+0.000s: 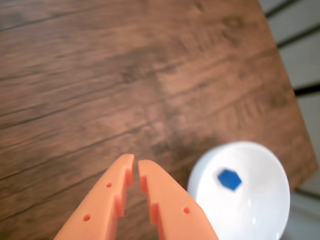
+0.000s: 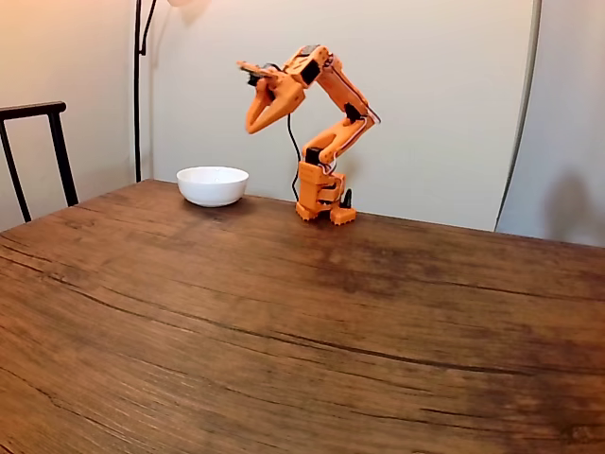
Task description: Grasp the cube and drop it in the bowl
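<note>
Resting inside the white bowl (image 1: 240, 197), just off its centre, the blue cube (image 1: 229, 179) lies free; the orange gripper (image 1: 135, 163) hangs above the wooden table (image 1: 125, 75) beside the bowl, fingers nearly pressed together, pinching nothing; the bowl stands near the arm's base (image 2: 321, 200).

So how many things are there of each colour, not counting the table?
Blue: 1, the cube, lying inside the bowl
White: 1, the bowl
Orange: 1, the arm with its gripper, holding nothing
Black: 2, the chair beside the table and the lamp stand
Total: 5
</note>
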